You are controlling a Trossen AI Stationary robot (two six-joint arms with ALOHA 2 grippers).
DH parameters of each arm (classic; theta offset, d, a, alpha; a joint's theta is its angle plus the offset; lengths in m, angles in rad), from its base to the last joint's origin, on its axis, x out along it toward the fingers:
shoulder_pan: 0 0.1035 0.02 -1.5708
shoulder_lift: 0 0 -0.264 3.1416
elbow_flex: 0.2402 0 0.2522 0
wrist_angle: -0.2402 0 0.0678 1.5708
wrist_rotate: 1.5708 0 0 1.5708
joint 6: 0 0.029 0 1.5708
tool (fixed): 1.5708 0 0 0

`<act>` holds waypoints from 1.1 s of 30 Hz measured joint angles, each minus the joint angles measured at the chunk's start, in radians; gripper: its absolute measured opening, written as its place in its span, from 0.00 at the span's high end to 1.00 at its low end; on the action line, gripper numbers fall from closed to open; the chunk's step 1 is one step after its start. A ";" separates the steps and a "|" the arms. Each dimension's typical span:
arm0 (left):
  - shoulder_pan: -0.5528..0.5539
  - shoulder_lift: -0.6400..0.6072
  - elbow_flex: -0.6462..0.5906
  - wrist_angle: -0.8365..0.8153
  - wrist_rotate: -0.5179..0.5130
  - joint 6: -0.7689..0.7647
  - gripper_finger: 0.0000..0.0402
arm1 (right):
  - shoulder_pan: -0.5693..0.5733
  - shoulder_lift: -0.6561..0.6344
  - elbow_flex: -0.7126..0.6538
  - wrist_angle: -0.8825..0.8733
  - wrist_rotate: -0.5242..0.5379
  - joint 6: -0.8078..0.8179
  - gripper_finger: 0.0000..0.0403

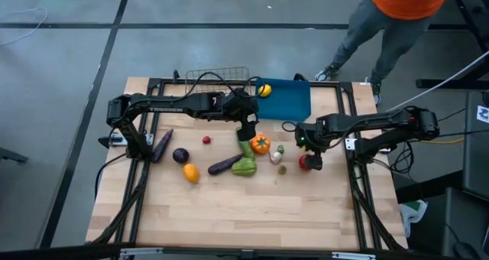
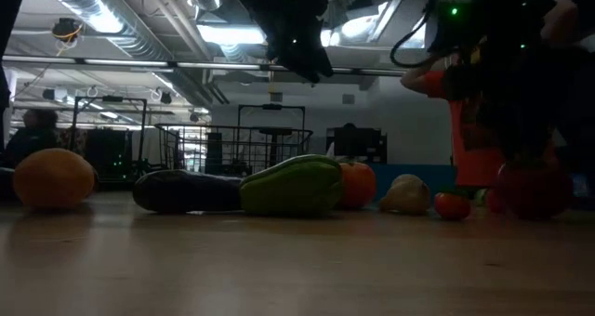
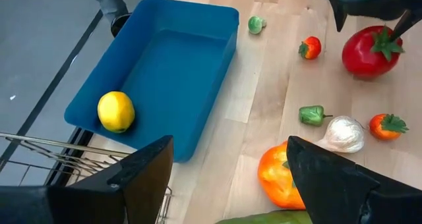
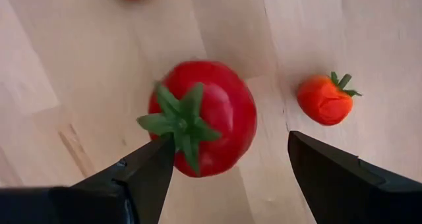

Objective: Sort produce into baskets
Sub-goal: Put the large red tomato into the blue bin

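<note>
The produce lies loose on the wooden table: a big red tomato (image 4: 204, 118), an orange tomato (image 3: 277, 178), white garlic (image 3: 343, 133), a green pepper (image 1: 244, 167), purple eggplants (image 1: 224, 165) and small red berries (image 4: 325, 99). A lemon (image 3: 116, 111) lies in the blue bin (image 3: 168, 72), with the wire basket (image 1: 218, 78) beside it. My right gripper (image 4: 231, 145) hangs open just above the red tomato, pointing down, one finger on either side. My left gripper (image 3: 231, 151) hovers open and empty above the orange tomato, near the bin.
Both containers stand at the table's far edge, at its middle. A person (image 1: 397, 15) stands beyond the far right corner. The near half of the table (image 1: 244, 214) is bare wood. Black frame rails (image 1: 359, 191) run along the table's left and right sides.
</note>
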 joint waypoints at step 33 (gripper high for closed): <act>0.000 0.000 0.000 0.001 0.000 -0.002 0.27 | 0.165 0.146 0.002 0.103 -0.019 -0.003 0.39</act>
